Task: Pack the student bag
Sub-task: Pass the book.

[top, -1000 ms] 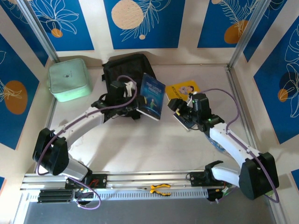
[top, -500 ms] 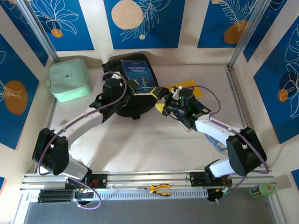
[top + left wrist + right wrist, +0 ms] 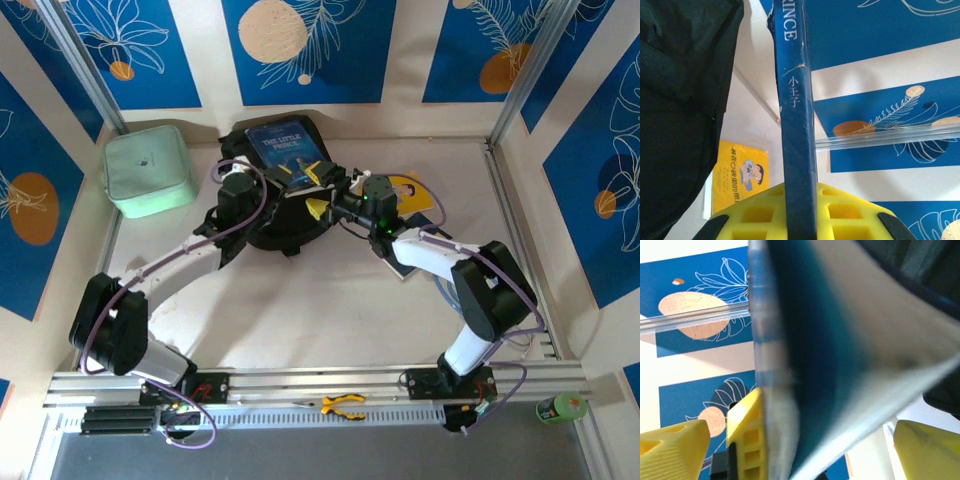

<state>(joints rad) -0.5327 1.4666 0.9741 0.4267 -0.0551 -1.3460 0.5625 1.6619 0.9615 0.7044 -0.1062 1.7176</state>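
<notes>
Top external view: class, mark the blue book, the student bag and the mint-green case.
blue book (image 3: 288, 148), top external view, front cover.
student bag (image 3: 284, 234), top external view, near black fabric.
mint-green case (image 3: 148, 170), top external view, lid centre.

Cover of blue book (image 3: 287, 148): "THE LITTLE PRINCE". Its spine (image 3: 796, 145): "RINCE", "小王子".

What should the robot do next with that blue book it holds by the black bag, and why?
Probably lower the blue book into the student bag. The left jaws clamp it over the bag, the right jaws stand open around its edge, and it looks not yet inside.
</notes>
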